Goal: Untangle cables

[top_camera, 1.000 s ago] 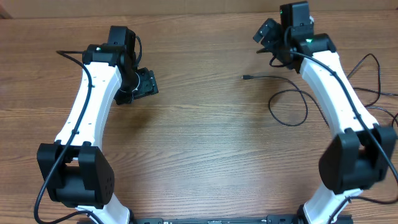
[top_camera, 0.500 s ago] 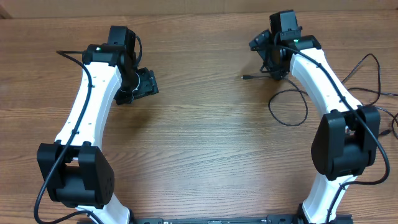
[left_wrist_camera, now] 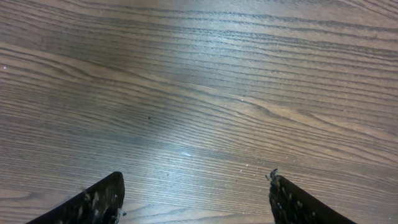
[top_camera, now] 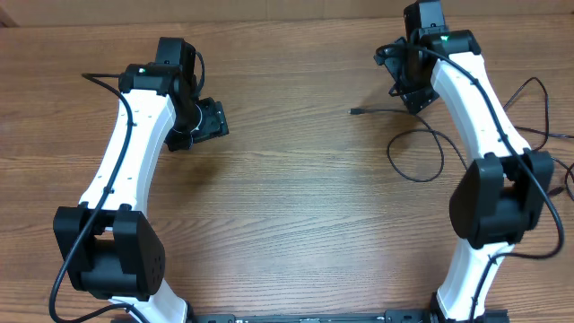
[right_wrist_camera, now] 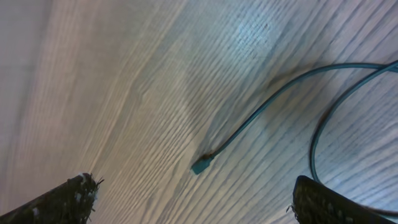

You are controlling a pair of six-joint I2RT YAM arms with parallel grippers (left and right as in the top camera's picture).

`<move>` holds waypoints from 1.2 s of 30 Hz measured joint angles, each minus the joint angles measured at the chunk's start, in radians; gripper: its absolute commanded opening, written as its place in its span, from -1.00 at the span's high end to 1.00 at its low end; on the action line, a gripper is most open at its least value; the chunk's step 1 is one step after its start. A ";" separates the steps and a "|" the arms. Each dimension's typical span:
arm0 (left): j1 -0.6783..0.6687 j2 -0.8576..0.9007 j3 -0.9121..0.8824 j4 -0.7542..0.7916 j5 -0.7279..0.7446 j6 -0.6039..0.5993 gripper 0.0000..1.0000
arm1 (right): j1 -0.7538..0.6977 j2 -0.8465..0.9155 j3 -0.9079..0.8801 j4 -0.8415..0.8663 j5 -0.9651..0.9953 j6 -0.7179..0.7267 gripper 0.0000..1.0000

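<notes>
- The left gripper (top_camera: 213, 119) sits at about 10 o'clock on the wooden bench (top_camera: 296, 215), well apart from every cord. Its wrist view shows the jaws spread wide with only bare wood grain between them, holding nothing.
- The cables (top_camera: 414, 151) lie toward 2 o'clock. One thin black cord runs straight, its plug (top_camera: 356, 111) pointing to 9 o'clock, then curls into an open loop on the 6 o'clock side. More thin cord trails off at 3 o'clock, partly hidden behind the right arm, so the crossings there cannot be read.
- The right gripper (top_camera: 411, 90) hovers at 1 o'clock, over the straight run just behind the plug. In its wrist view the jaws stand wide apart and empty. The plug (right_wrist_camera: 201, 165) and its cord lie on the bench between them, untouched.
- The step in hand looks like picking up that free end. To do it well, the right arm should descend on the cord just behind the plug, centred, with the jaws set across the cord rather than along it. The cord is far thinner than the jaws, so they should close fully.
- A low, slow pull toward 9 o'clock should then open the loop rather than tighten it. The idle left arm could pin the loop if it drags.
</notes>
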 measured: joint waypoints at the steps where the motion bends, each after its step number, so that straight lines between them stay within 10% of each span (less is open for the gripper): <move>1: 0.000 0.000 0.000 0.000 0.000 0.000 -0.49 | 0.000 0.019 0.002 -0.006 -0.003 0.000 -0.98; 36: 0.000 0.000 0.000 -0.003 0.000 0.000 -0.49 | 0.057 0.225 -0.003 -0.022 0.000 0.170 -0.78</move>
